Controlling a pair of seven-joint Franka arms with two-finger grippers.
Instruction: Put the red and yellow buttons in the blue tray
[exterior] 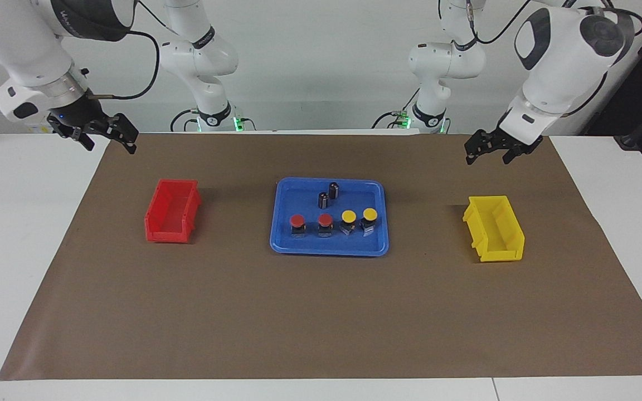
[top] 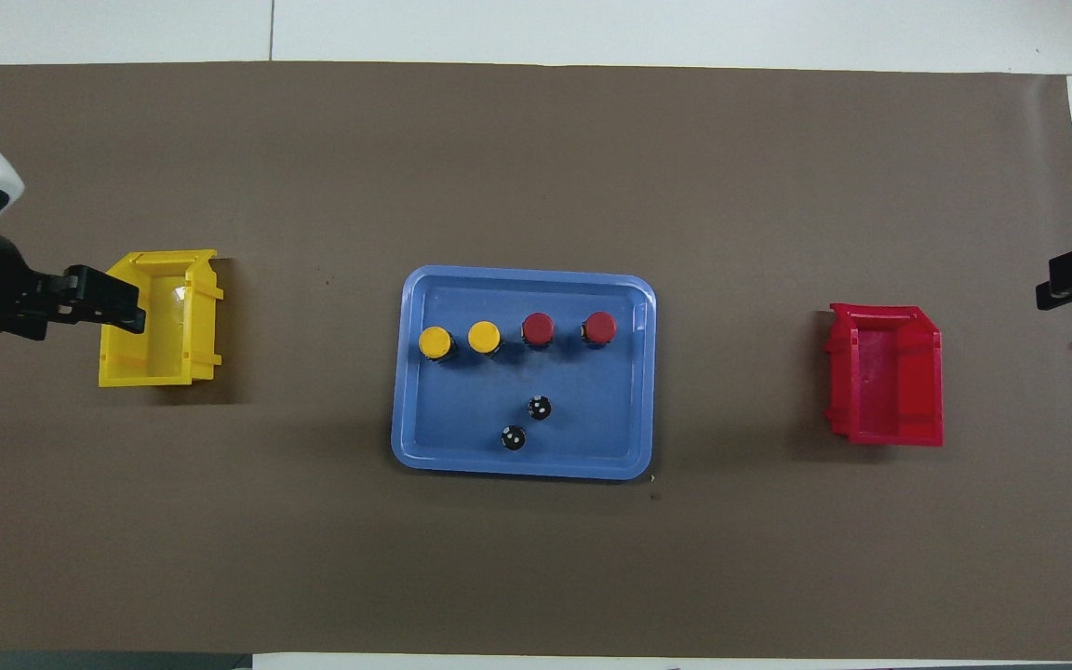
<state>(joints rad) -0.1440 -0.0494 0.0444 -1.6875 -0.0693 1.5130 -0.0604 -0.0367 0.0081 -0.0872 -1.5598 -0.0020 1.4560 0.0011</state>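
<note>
Two red buttons [exterior: 297, 221] [exterior: 325, 220] and two yellow buttons [exterior: 349, 216] [exterior: 370, 214] stood in a row, four in all. There were two dark capless cylinders [exterior: 334, 190] [exterior: 323, 200] as well. One blue tray [exterior: 298, 245], one red bin [exterior: 171, 211] and one yellow bin [exterior: 494, 228] were on the table.

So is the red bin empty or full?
Empty: the red bin shows only its bare red floor, and all the buttons sit in the blue tray.

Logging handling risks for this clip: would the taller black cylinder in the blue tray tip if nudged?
Probably. The black cylinder stands upright and looks tall for its narrow base, so a sideways push could topple it. Once down, its round body would likely roll until the blue tray rim stops it.
</note>
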